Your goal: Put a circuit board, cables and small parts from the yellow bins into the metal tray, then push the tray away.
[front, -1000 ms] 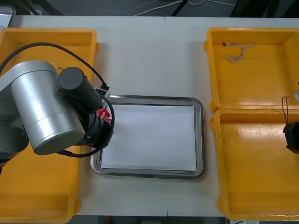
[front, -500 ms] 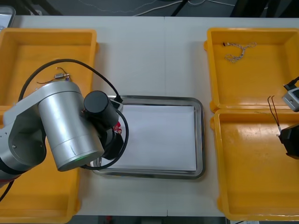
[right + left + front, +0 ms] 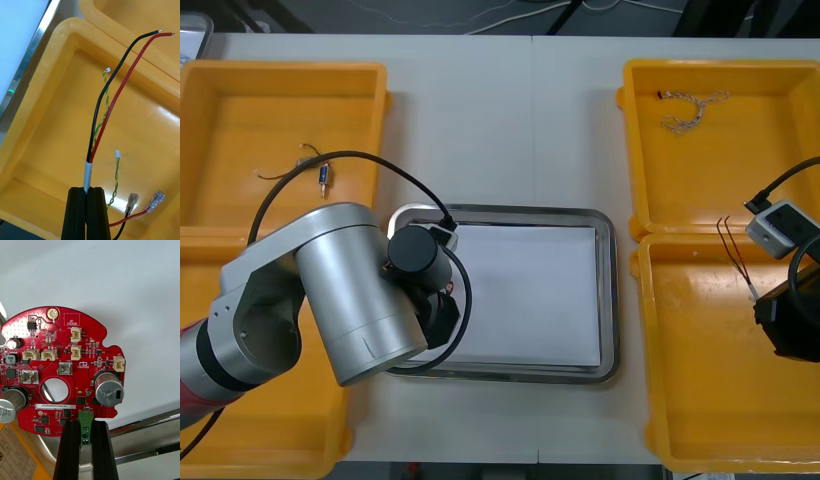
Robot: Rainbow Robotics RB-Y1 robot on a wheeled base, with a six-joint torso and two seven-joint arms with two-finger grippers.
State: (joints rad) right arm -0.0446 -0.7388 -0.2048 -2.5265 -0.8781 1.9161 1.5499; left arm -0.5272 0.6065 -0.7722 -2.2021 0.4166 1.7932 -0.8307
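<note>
Left gripper (image 3: 85,429) pinches round red circuit board (image 3: 60,363) by edge connector, flat over metal tray (image 3: 608,300) left end; I think ready for drop. Right gripper (image 3: 87,195) clamps black-and-red cable (image 3: 112,93) at taped part, above yellow bin (image 3: 45,123).

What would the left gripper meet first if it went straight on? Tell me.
Probably the metal tray, its white inside: the left gripper, shut on the circuit board, points at it, though depth is unclear.
</note>
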